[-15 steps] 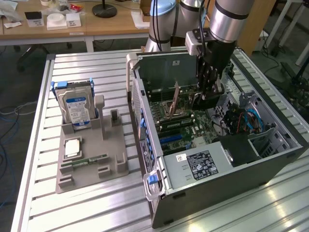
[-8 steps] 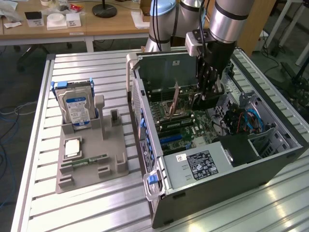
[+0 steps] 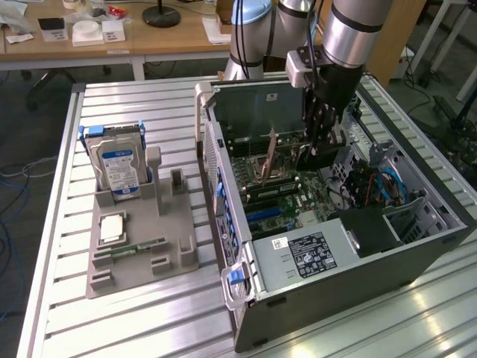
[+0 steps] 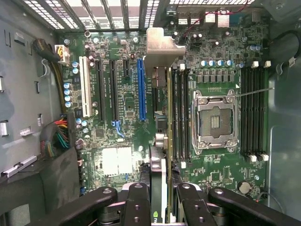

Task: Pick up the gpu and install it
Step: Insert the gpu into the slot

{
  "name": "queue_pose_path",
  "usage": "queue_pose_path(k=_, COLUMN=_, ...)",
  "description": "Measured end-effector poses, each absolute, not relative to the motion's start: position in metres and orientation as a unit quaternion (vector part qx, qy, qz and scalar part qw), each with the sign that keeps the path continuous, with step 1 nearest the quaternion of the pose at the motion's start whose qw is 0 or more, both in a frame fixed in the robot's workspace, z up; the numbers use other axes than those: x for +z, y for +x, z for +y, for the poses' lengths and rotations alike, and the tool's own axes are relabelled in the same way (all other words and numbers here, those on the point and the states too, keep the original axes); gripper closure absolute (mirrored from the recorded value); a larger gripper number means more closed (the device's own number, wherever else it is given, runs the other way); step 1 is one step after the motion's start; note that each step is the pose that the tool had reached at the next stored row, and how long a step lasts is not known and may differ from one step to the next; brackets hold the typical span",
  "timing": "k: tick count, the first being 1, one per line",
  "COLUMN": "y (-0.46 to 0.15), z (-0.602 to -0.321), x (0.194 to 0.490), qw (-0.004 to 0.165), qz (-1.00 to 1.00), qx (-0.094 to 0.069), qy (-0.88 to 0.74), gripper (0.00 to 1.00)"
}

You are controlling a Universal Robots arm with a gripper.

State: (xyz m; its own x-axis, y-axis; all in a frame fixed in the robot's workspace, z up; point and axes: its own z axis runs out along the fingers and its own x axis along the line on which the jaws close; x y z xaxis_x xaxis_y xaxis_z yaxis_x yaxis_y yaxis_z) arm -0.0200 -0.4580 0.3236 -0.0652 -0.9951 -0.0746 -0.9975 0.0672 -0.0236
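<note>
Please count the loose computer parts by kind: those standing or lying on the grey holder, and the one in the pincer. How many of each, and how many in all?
hard drive, on the grey holder: 1
square silver chip, on the holder: 1
RAM stick, on the holder: 1
gpu, gripped in the pincer above the motherboard: 1
Total: 4

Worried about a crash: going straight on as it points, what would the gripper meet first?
The card in the gripper would likely touch the motherboard, between the blue slot and memory slots; depth unclear.
</note>
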Motion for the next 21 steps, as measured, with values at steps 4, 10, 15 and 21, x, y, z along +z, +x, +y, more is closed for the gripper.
queue_pose_path(k=4, y=-0.021, z=-0.458, x=0.318, qw=0.035, qz=0.730, qx=0.017, qy=-0.683, gripper=0.73)
queue_pose_path(k=10, y=-0.022, z=-0.458, x=0.312, qw=0.035, qz=0.729, qx=0.017, qy=-0.683, gripper=0.73)
queue_pose_path(k=15, y=-0.022, z=-0.460, x=0.311, qw=0.035, qz=0.727, qx=0.017, qy=-0.685, gripper=0.73)
queue_pose_path(k=21, y=-0.023, z=-0.460, x=0.307, qw=0.035, qz=0.727, qx=0.017, qy=-0.686, gripper=0.73)
